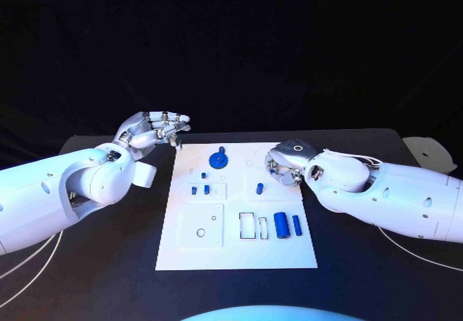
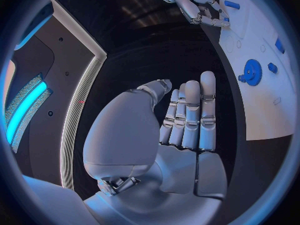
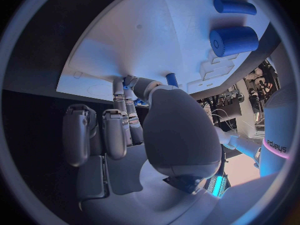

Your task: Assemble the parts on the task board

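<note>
The white task board [image 1: 241, 257] lies in the middle of the black table. A blue gear [image 1: 220, 160] stands near its far edge, with small blue pegs [image 1: 200, 190] in front of it. Two blue cylinders [image 1: 286, 225] lie on the near right part. My right hand [image 1: 288, 162] reaches fingers-down onto the board's far right, beside an upright blue peg [image 1: 259, 188]. In the right wrist view its thumb and fingertips [image 3: 128, 85] pinch together at the board, with a bit of blue between them. My left hand [image 1: 152, 130] hovers off the far left corner, holding nothing, its fingers [image 2: 190, 115] straight.
A white object [image 1: 429, 152] sits at the table's far right edge. Several empty slots and holes [image 1: 247, 226] mark the board's near half. Bare black table [image 1: 106, 267] flanks the board on both sides.
</note>
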Available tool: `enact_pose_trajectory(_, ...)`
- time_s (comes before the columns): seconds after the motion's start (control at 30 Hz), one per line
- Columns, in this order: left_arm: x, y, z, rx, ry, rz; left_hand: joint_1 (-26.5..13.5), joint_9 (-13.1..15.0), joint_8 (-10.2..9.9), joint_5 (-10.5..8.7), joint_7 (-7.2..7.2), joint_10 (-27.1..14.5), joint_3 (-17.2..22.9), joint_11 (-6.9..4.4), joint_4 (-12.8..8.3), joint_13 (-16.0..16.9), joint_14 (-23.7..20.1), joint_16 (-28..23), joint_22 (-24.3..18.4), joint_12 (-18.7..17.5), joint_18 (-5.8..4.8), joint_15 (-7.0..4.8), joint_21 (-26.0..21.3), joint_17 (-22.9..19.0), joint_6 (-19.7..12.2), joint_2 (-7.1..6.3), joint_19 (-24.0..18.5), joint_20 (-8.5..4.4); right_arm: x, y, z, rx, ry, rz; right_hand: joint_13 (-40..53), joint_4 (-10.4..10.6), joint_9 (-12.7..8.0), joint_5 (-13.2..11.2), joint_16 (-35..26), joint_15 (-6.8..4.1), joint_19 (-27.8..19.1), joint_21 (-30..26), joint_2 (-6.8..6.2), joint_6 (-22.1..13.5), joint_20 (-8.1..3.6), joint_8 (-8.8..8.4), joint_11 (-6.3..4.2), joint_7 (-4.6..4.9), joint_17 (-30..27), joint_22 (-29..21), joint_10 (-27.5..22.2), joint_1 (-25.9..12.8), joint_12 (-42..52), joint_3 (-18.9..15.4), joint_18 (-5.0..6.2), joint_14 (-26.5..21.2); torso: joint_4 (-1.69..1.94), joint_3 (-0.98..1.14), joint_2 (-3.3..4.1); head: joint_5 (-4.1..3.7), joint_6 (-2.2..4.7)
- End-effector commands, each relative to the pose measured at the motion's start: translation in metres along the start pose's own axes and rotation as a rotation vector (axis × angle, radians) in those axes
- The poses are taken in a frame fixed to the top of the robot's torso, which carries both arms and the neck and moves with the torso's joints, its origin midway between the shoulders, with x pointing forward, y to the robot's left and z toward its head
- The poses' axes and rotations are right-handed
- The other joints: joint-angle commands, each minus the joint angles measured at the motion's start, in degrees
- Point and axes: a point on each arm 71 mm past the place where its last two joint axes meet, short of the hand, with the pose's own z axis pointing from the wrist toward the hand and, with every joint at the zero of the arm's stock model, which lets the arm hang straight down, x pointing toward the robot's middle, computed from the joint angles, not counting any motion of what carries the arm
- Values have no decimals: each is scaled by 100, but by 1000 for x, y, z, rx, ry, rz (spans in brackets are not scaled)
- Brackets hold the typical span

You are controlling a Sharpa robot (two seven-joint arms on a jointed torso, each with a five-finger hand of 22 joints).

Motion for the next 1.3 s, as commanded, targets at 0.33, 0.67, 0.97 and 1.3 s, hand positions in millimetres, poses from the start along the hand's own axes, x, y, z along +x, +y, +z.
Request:
enact_pose_trajectory(0.33,-1,0,1,-1,-2,-5,96,-12,-34,32,25,-60,71,2,-35,8,-56,-36,-5,46,39,3,-36,-24,-18,-2,6,-7,-3,5,-4,-2,-59,19,8,-35,17,-55,15,-49,171,37,52,35,-40,32,-10,-20,193,898,71,-49,-1,-8,-114,334,-7,0,-4,11,17)
enact_pose_trajectory(0.67,-4,1,1,-6,-8,-2,99,-18,-44,32,36,-87,92,12,-56,6,-66,-48,-4,50,37,8,-36,-37,-35,-11,3,-6,-11,4,-10,-2,-93,40,5,-40,25,-75,16,-51,179,55,46,30,-43,34,-12,-23,194,911,73,-69,-13,-11,-119,335,-4,3,-6,10,24)
enact_pose_trajectory(0.97,-6,2,2,-10,-13,0,99,-21,-48,33,41,-99,101,16,-65,5,-71,-53,-3,52,37,11,-37,-42,-44,-14,-1,-5,-25,13,-23,-34,-150,99,4,-52,29,-77,18,-53,191,83,41,30,-44,36,-15,-25,195,928,75,-68,-19,-9,-125,336,-5,3,-6,42,30)
enact_pose_trajectory(1.3,0,2,5,-8,-1,-5,97,-23,-51,33,44,-107,106,19,-68,4,-74,-56,-3,53,36,13,-37,-45,-50,-15,-3,-4,-42,63,-29,-180,-233,196,1,-107,48,-15,33,-59,214,139,36,31,-52,46,-17,-22,220,965,91,-60,-42,10,-137,343,5,-12,-16,242,35)
